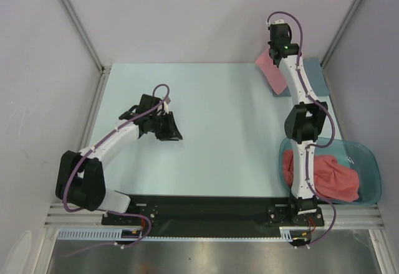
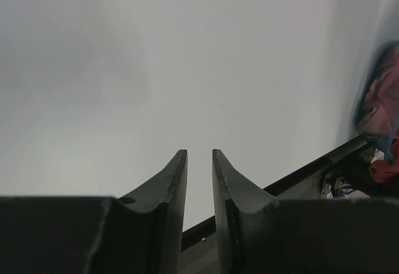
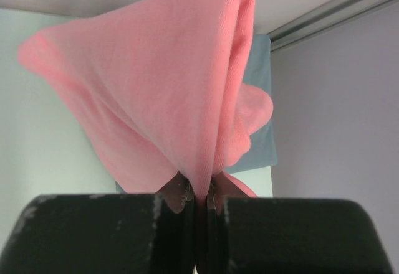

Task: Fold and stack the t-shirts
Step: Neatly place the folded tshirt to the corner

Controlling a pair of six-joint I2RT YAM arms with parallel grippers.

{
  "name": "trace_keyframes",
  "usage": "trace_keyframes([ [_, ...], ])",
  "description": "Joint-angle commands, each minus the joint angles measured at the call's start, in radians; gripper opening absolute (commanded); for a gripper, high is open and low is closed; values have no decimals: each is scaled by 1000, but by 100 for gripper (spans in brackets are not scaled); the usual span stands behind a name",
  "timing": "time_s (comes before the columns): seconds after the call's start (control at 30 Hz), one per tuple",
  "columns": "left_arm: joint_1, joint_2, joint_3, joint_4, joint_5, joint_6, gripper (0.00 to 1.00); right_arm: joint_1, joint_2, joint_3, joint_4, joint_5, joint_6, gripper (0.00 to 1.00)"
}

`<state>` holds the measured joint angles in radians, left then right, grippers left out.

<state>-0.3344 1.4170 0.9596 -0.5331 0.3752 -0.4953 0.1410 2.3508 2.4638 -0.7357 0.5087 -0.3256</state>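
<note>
My right gripper (image 1: pixel 276 55) is at the far right of the table, shut on a fold of a salmon-pink t-shirt (image 1: pixel 272 75). In the right wrist view the shirt (image 3: pixel 156 87) hangs from the closed gripper (image 3: pixel 199 190) in a bunched cone, lifted off the table. More pink t-shirts (image 1: pixel 333 177) lie crumpled in the teal tub (image 1: pixel 369 162) at the near right. My left gripper (image 1: pixel 173 131) hovers over the bare table left of centre. Its fingers stand a narrow gap apart with nothing between them, as the left wrist view (image 2: pixel 199 155) shows.
A grey-blue cloth (image 1: pixel 318 78) lies flat at the far right corner, under and behind the held shirt (image 3: pixel 259 118). Grey walls and metal frame rails enclose the table. The tub shows blurred at the right edge of the left wrist view (image 2: pixel 381 99).
</note>
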Motion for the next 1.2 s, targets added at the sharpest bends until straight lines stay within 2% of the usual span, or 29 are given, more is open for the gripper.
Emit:
trace_keyframes([
  [0.0,-6,-3,42,25,22,15,28,-3,-19,55,52,19,11,0],
  [1.17,-6,40,56,30,21,3,27,-133,113,21,131,105,140,0],
])
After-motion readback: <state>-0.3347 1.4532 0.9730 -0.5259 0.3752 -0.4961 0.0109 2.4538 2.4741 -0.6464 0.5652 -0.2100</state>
